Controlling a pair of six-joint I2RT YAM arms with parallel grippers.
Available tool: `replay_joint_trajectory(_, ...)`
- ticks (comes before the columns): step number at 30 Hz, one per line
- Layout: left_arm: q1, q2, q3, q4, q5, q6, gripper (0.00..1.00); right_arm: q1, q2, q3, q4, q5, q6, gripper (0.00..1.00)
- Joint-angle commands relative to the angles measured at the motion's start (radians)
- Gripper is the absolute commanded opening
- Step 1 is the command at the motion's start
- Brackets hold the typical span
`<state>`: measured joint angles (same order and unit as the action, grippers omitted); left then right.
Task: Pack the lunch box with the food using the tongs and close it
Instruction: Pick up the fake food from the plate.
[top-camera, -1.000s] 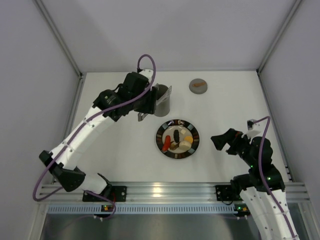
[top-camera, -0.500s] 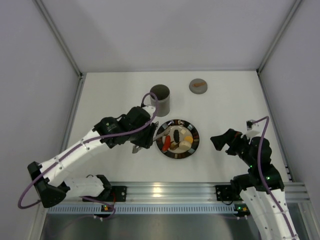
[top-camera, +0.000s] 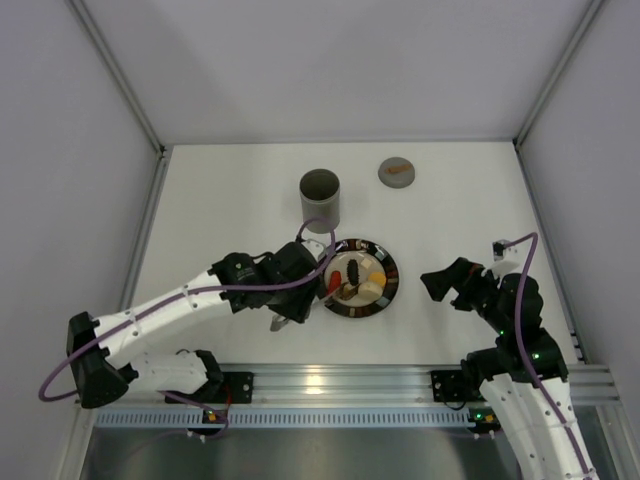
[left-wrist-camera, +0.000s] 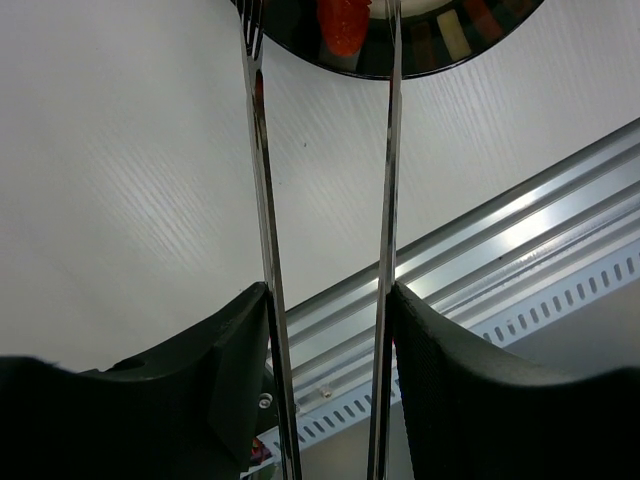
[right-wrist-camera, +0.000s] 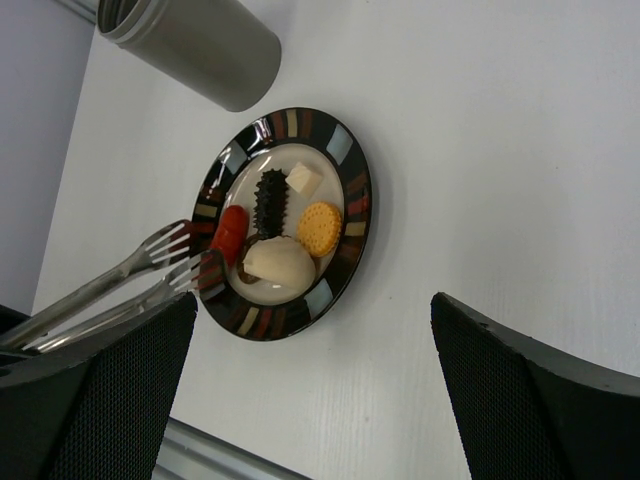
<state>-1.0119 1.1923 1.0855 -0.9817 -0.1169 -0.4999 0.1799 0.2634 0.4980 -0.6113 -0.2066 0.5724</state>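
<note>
My left gripper (top-camera: 300, 296) (left-wrist-camera: 328, 335) is shut on the silver tongs (left-wrist-camera: 262, 200), one arm against each finger. The tongs (right-wrist-camera: 120, 277) stand apart with nothing between them, their forked tips over the left rim of the dark striped plate (top-camera: 385, 298) (right-wrist-camera: 345, 160). On the plate lies the food: a red piece (right-wrist-camera: 231, 232) nearest the tips, a black-brown piece (right-wrist-camera: 270, 200), a cream cube (right-wrist-camera: 303, 178), a round cracker (right-wrist-camera: 320, 228) and a pale dumpling (right-wrist-camera: 278, 262). The grey lunch box (top-camera: 320, 197) stands upright with its mouth uncovered behind the plate. My right gripper (top-camera: 440, 283) is open, right of the plate.
A flat grey lid (top-camera: 398, 172) with an orange mark lies at the back, right of the lunch box. The aluminium rail (top-camera: 330, 380) runs along the table's near edge. White walls close in the table on three sides.
My left arm has swung the tongs from above the lunch box down to the plate's left rim. The right arm has not moved.
</note>
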Motion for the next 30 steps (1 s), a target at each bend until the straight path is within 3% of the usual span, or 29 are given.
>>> replay_joint_trajectory(1,-0.01,0.009,-0.009,0.058,-0.024,-0.026,0.55,-0.011,0.004,0.019,0.031,0.004,-0.005,0.99)
replay_joint_trajectory(7,-0.022,0.032,-0.007,0.063,-0.036,-0.029,0.51,-0.011,0.007,0.019,0.035,0.004,-0.005,1.0)
replay_joint_trajectory(20,-0.034,0.044,0.054,0.046,-0.078,-0.023,0.26,-0.011,-0.003,0.017,0.025,0.007,-0.003,1.0)
replay_joint_trajectory(30,-0.034,0.033,0.284,-0.026,-0.2,-0.012,0.22,-0.011,-0.006,0.011,0.024,0.004,-0.002,0.99)
